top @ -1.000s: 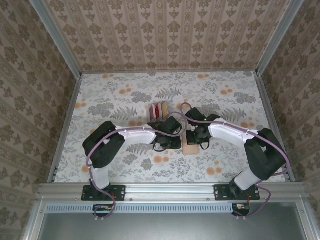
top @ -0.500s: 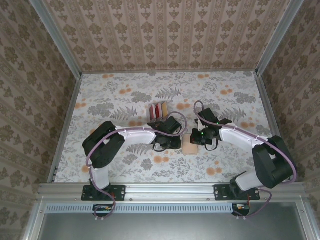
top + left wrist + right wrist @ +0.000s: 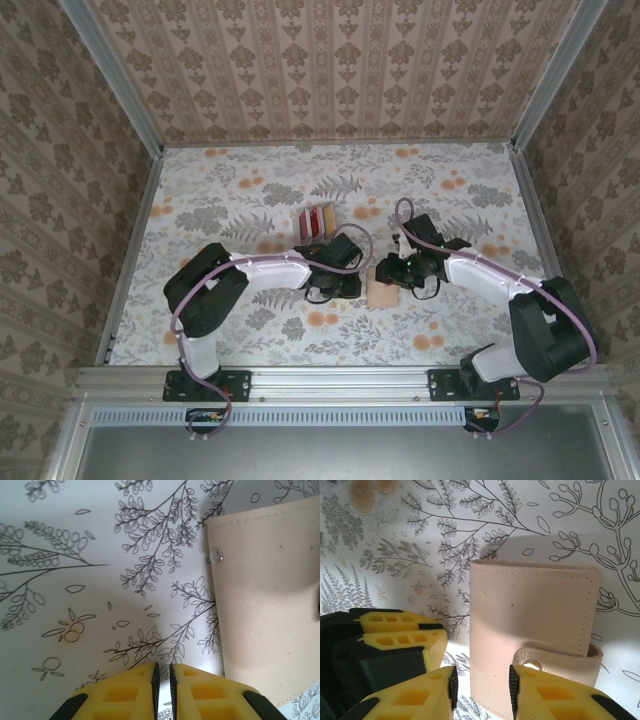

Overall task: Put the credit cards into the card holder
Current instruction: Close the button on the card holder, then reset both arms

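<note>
**Fingers at the closed card holder; cards not yet drawn**

Right fingers (image 3: 555,697): spread, with nothing between them. They sit low over the tabletop (image 3: 230,190). The gap lies over the near left corner of the card holder (image 3: 535,605), and one finger stands in front of the strap (image 3: 560,654) beside its snap (image 3: 532,664). Judged purpose: opened ready to take the strap, since the holder must be unfastened before any card can go in.

Left fingers (image 3: 125,692): pressed almost together, leaving a thin slit and pinching nothing. The holder's edge lies just to their right; no contact can be made out. Judged purpose: parked alongside to steady the holder when the strap is pulled.

Card holder: flat on the tabletop between the two pairs of fingers, folded shut, strap over its edge.

Credit cards (image 3: 320,219): red and tan, upright in a small pale rack (image 3: 301,224), beyond the left fingers and apart from the holder.

Arms: both are folded with elbows out and forearms reaching inward. The wrists pitch down and meet nearly head to head across the holder.
</note>
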Tool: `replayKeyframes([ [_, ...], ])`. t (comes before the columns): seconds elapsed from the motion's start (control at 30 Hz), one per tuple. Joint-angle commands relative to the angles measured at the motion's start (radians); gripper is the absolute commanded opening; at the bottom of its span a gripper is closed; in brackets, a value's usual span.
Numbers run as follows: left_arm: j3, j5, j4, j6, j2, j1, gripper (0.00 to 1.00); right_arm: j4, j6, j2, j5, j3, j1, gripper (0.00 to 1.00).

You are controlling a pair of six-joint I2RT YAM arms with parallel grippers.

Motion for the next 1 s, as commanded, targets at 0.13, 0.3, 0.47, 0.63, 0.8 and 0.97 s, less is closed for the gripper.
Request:
replayKeyframes([
  [0.13, -0.027, -0.091, -0.063, 0.029, -0.09, 0.02, 0.18, -0.076, -0.046, -0.13, 0.138, 0.018, -0.002, 0.43],
  [0.3, -0.063, -0.18, -0.102, 0.078, -0.196, 0.064, 0.21, -0.138, -0.123, -0.241, 0.362, 0.046, -0.002, 0.46],
  [0.47, -0.12, -0.215, -0.134, 0.121, -0.321, 0.19, 0.29, -0.136, -0.201, -0.341, 0.581, 0.056, -0.004, 0.53],
  [0.63, -0.171, -0.258, -0.16, 0.173, -0.507, 0.354, 0.35, -0.07, -0.261, -0.396, 0.791, 0.042, -0.011, 0.67],
  [0.8, -0.209, -0.352, -0.188, 0.223, -0.712, 0.5, 0.52, 0.075, -0.302, -0.413, 0.93, -0.012, -0.044, 0.76],
  [0.97, -0.268, -0.457, -0.186, 0.211, -0.835, 0.647, 0.86, 0.399, -0.382, -0.398, 1.107, -0.162, -0.061, 0.95],
])
